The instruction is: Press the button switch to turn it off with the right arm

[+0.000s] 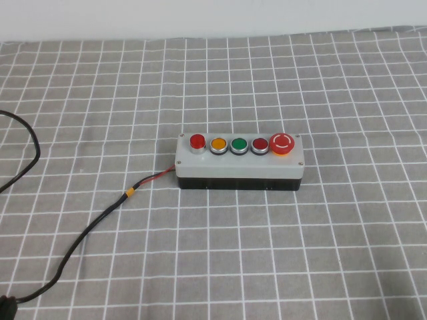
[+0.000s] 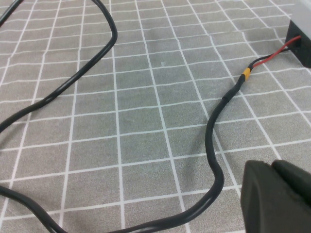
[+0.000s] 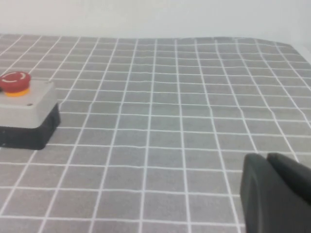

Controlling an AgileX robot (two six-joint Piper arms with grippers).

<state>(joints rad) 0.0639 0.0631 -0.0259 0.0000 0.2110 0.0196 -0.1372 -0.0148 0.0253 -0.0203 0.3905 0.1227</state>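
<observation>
The button switch (image 1: 197, 141) is the small bright-red button with a silver ring at the left end of the row on the grey-topped black box (image 1: 240, 165), mid-table. Only the tip of my left gripper shows, of the two arms, in the high view. My right gripper (image 3: 266, 158) is shut and empty, low over the checked cloth, well off the box's right end. From there I see only the box's end (image 3: 29, 114) with the big red mushroom button (image 3: 15, 82); the button switch is hidden. My left gripper (image 2: 272, 167) is shut and empty, above the cloth by the cable.
Orange (image 1: 218, 144), green (image 1: 239, 145) and darker red (image 1: 260, 144) buttons and the mushroom button (image 1: 282, 143) fill the row. A black cable (image 1: 80, 237) with red wire and yellow band (image 2: 247, 74) runs from the box's left end to the front left. Grey checked cloth (image 1: 333, 253) covers the table.
</observation>
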